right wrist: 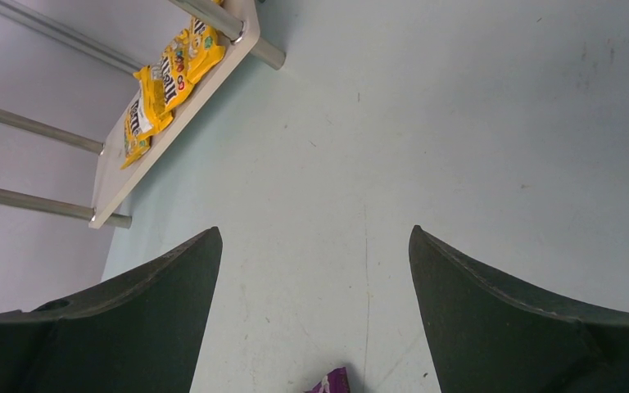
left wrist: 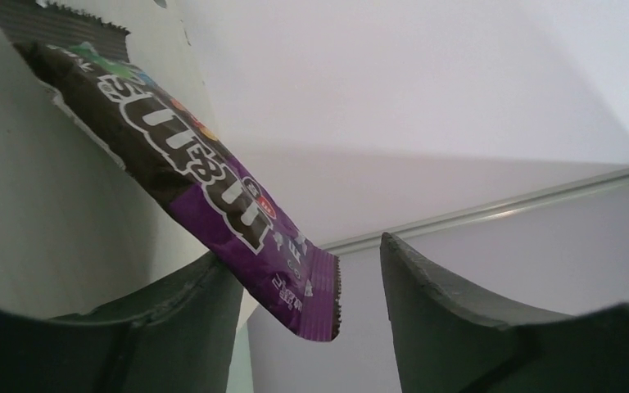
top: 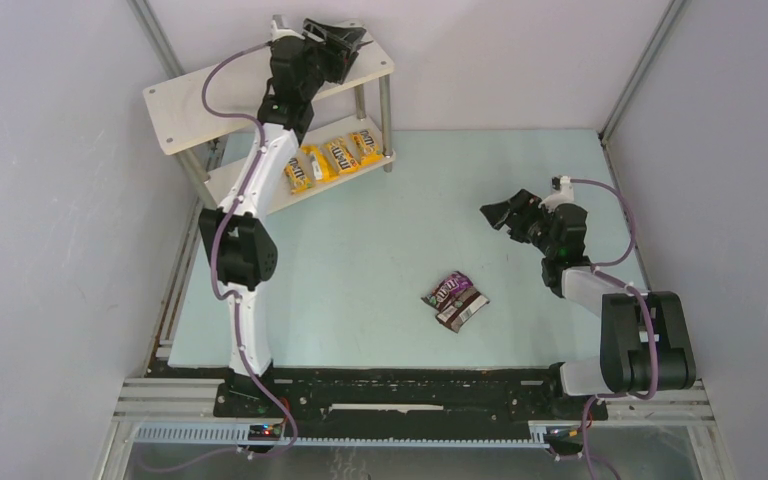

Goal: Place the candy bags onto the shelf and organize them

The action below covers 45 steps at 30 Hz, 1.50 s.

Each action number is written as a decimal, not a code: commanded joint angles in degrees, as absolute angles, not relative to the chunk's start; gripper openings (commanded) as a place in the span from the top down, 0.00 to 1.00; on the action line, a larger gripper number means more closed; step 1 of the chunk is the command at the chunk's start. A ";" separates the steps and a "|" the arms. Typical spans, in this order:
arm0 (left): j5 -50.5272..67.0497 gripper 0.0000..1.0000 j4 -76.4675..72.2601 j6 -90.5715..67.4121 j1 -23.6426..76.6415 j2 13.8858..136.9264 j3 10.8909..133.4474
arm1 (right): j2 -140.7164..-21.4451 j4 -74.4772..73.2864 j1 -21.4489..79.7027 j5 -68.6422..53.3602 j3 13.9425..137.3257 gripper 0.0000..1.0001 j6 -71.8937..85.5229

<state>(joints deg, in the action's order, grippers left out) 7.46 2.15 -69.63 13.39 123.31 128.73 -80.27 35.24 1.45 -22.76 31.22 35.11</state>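
Left claw [left wrist: 299, 246] parted at the shelf [top: 185, 105] top board — purple candy bag [left wrist: 205, 176] leans on one finger, clear of the other. Right claw [right wrist: 315, 233] gapes empty over the table [top: 360, 260].

Upper left, the left hand [top: 338, 40] is over the top board of the shelf [top: 175, 105]. Yellow bags [top: 328, 160] sit in a row on its lower tier. Two dark bags [top: 455, 300] touch mid-table [top: 360, 260], with the right hand [top: 500, 213] hovering to their upper right.

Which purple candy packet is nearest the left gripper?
The glossy purple packet on the off-white shelf's top board, between the left gripper's open fingers. The other purple packet lies on the table by a dark brown one.
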 commanded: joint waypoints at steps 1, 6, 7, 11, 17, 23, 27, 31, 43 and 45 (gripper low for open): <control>11.40 0.30 4.21 -68.49 13.54 121.12 129.42 | -80.38 38.48 0.80 -23.63 30.79 0.07 35.85; 16.77 0.06 0.32 -71.37 13.52 118.74 125.29 | -80.50 38.76 0.59 -23.88 30.67 0.07 36.19; 17.74 0.01 0.25 -71.57 13.53 118.07 124.56 | -80.51 38.88 0.54 -23.95 30.56 0.07 36.25; 19.26 0.00 -1.47 -69.46 13.54 114.26 120.91 | -80.51 39.36 0.44 -24.21 30.41 0.07 36.56; 17.06 0.02 2.99 -60.13 13.30 107.70 117.72 | -80.95 39.99 0.44 -24.78 30.34 0.07 37.00; 15.93 0.02 4.90 -60.06 11.87 105.51 115.44 | -81.25 40.32 0.44 -25.03 30.32 0.07 37.27; 14.99 0.04 11.49 -60.54 11.69 106.19 116.90 | -81.39 40.52 0.44 -25.22 30.33 0.08 37.42; 14.91 0.04 13.13 -61.38 11.73 105.24 115.20 | -81.64 40.75 0.44 -25.39 30.36 0.08 37.60; 15.94 0.19 10.12 -66.15 11.60 100.74 107.46 | -82.35 41.75 0.44 -26.02 30.37 0.08 38.24; 15.68 0.18 10.04 -65.94 11.60 100.01 106.55 | -82.43 41.82 0.44 -26.10 30.33 0.08 38.23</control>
<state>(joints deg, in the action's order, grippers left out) 15.44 12.53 -64.64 11.75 104.81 107.83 -82.04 39.29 0.78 -25.67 30.37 37.89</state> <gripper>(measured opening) 0.813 0.923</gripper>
